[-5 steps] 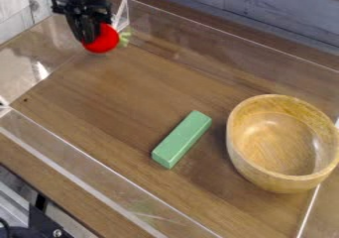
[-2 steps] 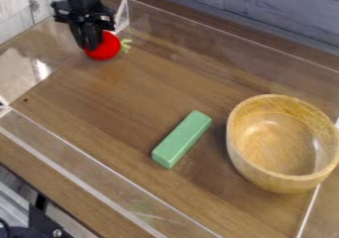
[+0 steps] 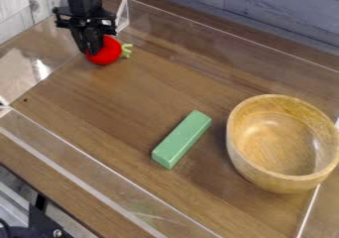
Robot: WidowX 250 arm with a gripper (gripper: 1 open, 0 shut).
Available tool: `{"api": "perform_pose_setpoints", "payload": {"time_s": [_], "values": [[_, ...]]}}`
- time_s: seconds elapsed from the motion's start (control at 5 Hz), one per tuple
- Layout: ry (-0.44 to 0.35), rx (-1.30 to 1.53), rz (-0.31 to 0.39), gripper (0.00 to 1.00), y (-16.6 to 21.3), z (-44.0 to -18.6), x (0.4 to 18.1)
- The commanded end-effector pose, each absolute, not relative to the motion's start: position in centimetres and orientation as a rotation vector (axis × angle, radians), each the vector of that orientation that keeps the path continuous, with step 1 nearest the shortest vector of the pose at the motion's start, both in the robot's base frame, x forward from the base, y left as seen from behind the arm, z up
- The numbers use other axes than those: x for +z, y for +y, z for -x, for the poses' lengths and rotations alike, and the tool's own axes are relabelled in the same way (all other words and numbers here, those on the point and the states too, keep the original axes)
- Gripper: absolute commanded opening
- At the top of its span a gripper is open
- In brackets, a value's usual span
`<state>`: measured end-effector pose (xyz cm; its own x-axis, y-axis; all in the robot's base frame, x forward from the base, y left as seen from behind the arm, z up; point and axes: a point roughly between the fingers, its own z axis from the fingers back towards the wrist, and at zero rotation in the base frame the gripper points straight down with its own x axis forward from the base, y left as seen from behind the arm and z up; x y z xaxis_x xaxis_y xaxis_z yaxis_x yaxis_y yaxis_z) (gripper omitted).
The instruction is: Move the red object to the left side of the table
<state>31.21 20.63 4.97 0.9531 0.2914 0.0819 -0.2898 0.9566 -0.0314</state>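
The red object [image 3: 106, 52], a small round red toy fruit with a green tip, sits low at the far left corner of the dark wood table [image 3: 119, 113]. My gripper [image 3: 93, 44] points straight down over it, its black fingers closed around the ball's left part. Whether the ball rests on the tabletop or hangs just above it I cannot tell. The fingers hide part of the fruit.
A green rectangular block [image 3: 181, 139] lies diagonally near the middle of the table. A wooden bowl [image 3: 281, 101] stands at the right. Low clear acrylic walls [image 3: 225, 29] edge the tabletop, with a corner close behind the gripper.
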Motion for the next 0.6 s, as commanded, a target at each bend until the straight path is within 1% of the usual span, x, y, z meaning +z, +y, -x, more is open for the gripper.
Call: {"api": "perform_pose_setpoints", "payload": {"time_s": [0.0,0.4], "values": [[-0.153,0.331,-0.012,0.00,21.83,-31.46,7.57],[-0.156,0.385,0.000,0.00,21.74,-30.67,8.05]]}}
